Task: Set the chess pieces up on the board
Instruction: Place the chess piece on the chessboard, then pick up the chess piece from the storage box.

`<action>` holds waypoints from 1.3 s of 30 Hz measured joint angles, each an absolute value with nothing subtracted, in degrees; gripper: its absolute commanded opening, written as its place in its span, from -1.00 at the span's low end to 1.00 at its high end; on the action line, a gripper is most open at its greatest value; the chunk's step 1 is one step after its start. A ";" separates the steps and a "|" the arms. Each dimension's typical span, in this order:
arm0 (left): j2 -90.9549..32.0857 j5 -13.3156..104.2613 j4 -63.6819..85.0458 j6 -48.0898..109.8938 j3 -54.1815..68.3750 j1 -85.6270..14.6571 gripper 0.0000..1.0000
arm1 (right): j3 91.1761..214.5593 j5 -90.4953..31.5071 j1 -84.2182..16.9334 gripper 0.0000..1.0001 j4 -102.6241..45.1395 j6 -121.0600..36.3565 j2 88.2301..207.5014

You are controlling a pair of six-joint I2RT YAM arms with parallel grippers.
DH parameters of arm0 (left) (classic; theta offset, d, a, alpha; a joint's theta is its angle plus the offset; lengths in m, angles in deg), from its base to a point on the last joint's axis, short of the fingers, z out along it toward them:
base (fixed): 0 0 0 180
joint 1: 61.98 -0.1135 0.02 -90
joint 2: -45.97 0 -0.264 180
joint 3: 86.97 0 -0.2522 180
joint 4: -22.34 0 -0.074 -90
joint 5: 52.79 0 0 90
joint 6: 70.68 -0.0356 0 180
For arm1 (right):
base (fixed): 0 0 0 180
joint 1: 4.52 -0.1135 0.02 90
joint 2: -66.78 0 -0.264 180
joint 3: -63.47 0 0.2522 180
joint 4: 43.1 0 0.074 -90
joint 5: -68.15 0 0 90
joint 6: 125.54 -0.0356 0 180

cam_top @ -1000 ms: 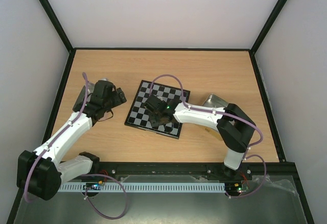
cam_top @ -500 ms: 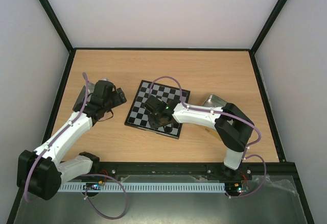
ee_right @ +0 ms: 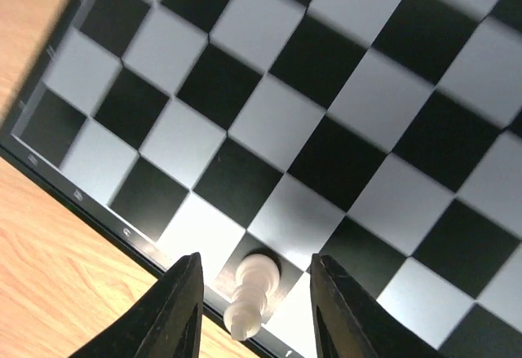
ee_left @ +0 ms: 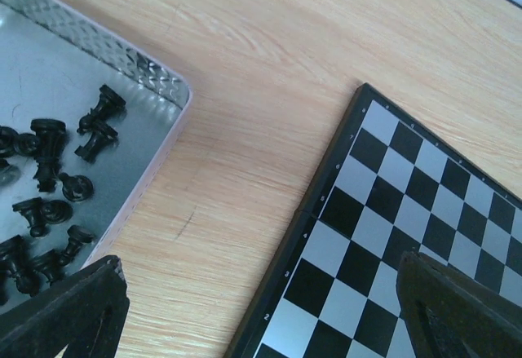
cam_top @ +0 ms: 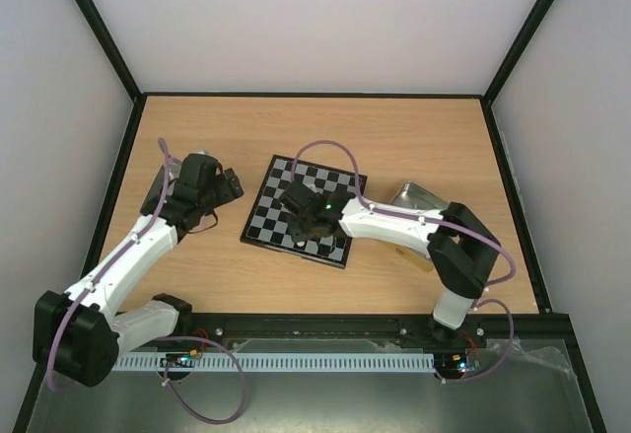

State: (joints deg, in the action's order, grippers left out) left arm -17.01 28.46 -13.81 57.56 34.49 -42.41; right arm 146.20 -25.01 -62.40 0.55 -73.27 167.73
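White walls close in a wooden table (cam_top: 414, 137); the board (cam_top: 264, 218) lies skewed near its middle, where either arm can reach it; nearly every square that shows is bare, so the setting-up looks barely begun.

The right gripper (ee_right: 254, 264) hangs low over the board's near edge, fingers pointing down. A white piece (ee_right: 249, 299) stands upright between them on a dark square of the outermost row. A gap shows on each side of it, so the jaws are parted and grip nothing. I judge the piece set on a back-row square, where the taller pieces belong; its kind is too blurred to name.

The left gripper (cam_top: 227, 184) hovers off the board's left side, by a tin (ee_left: 167, 89) that holds the black pieces (ee_left: 49, 142), most of them tumbled on their sides. Its fingers stand wide apart with nothing between them. That stance suits a reach down into the tin, and staying off the board leaves the other arm room.

Another tin (cam_top: 414, 194) sits right of the board, partly behind the right arm; what is in it cannot be seen.

The right arm's next move should probably be a straight lift; a sideways drift could catch the white piece and tip it, so near the rim.
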 measured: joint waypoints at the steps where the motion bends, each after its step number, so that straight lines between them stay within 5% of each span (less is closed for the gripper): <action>1: -16.94 28.33 -13.88 57.28 34.19 -42.43 0.83 | 146.18 -23.81 -62.40 -0.27 0.46 -73.60 166.77; 14: -10.74 28.33 -10.80 50.96 30.40 -42.78 0.88 | 137.92 -13.21 -53.09 -0.16 -4.48 -79.79 147.69; 31: -9.10 34.05 -5.64 42.15 26.47 -42.78 0.90 | 136.39 -14.35 -51.10 -0.08 -4.58 -80.55 147.40; 39: -7.94 34.42 -2.82 40.25 27.08 -42.78 0.90 | 130.38 -10.11 -39.83 -0.16 -4.04 -81.01 141.24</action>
